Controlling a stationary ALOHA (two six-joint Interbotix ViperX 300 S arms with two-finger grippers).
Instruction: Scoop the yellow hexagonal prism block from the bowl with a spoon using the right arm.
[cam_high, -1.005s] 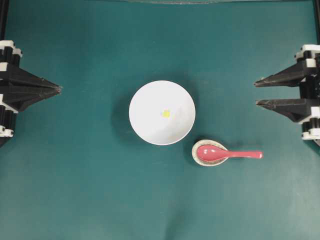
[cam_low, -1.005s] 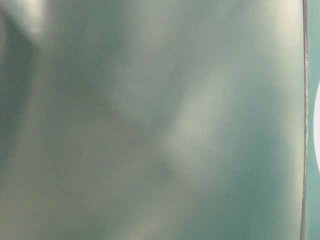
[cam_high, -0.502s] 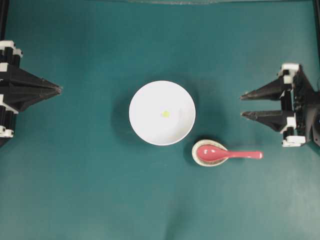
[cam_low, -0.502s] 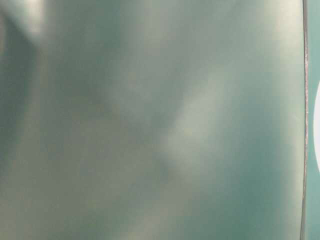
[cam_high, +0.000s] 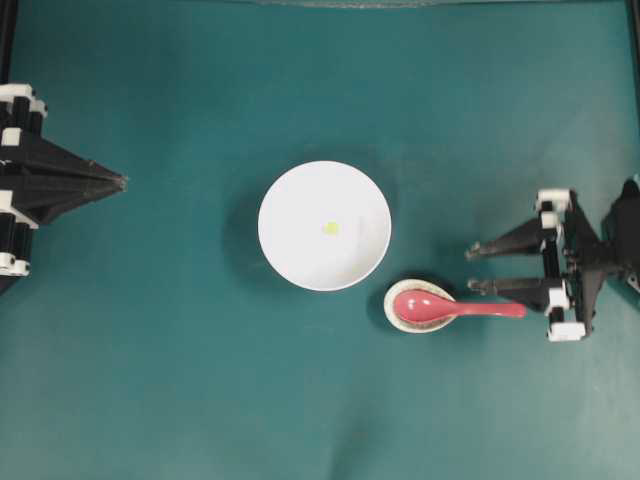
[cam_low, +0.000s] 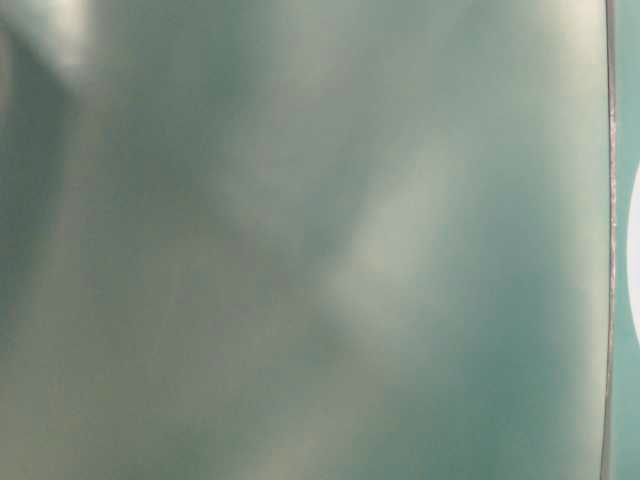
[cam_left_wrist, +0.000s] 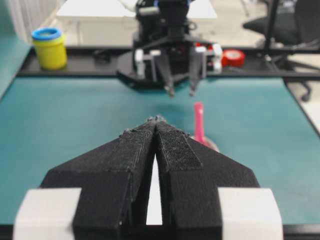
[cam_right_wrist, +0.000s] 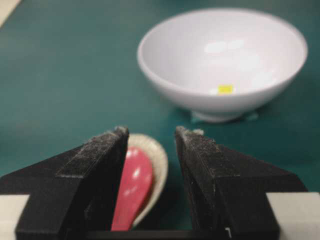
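Note:
The white bowl sits mid-table with the tiny yellow hexagonal prism block on its floor. The red-pink spoon lies with its scoop in a speckled spoon rest, handle pointing right. My right gripper is open, hovering just right of the rest and above the handle, nothing between its fingers. My left gripper is shut and empty at the far left. From the left wrist view the spoon and the right gripper show across the table.
The table-level view is a blurred green surface with a white sliver at its right edge. Beyond the table's far end stand a yellow jar, a red tape roll and a chair.
My right gripper has moved in from the right edge towards the spoon, down and left in the overhead view, staying open. The left gripper, bowl, block and spoon have not moved.

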